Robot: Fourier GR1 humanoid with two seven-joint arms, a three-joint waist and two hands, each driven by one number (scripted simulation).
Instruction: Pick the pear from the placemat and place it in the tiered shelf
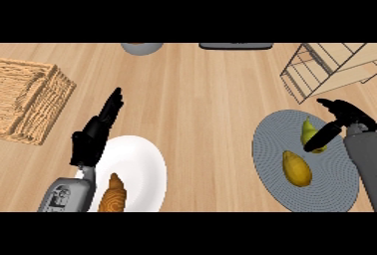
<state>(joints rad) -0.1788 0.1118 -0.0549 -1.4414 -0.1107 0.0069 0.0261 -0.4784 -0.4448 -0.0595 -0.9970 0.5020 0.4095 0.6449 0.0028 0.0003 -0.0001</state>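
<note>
Head view. The pear (311, 131) lies on the upper right part of the round grey placemat (271, 144); its long axis runs away from the robot, with the narrow stem end toward the far counter edge. The right hand (344, 118) is spread open beside the pear, fingers above it and thumb across its right flank; contact cannot be told. A yellow fruit (296, 168) lies nearer on the mat. The tiered shelf (327, 67) stands beyond. The left hand (94, 135) rests open, fingers straight, over a white plate (143, 164) bearing a croissant (113, 195).
</note>
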